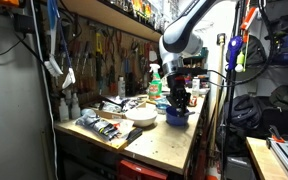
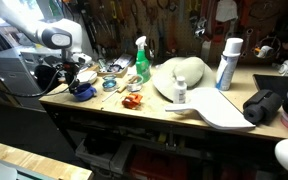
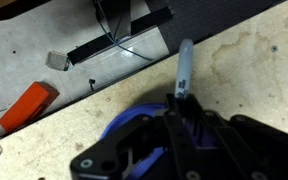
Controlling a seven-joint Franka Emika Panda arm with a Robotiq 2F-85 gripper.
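Desk: worn wooden desk, under my tool.
Tool: its jaws are closed on the marker.
Bowl: round blue plastic bowl, directly beneath the tool.
Marker: slim grey-blue marker, held in the tool's jaws.

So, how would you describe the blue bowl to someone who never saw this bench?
Find the wooden workbench below the tool wall. Near its edge, close to the green spray bottle, the gripper hangs right over the blue bowl. Its neighbour, the wider bowl, is white.
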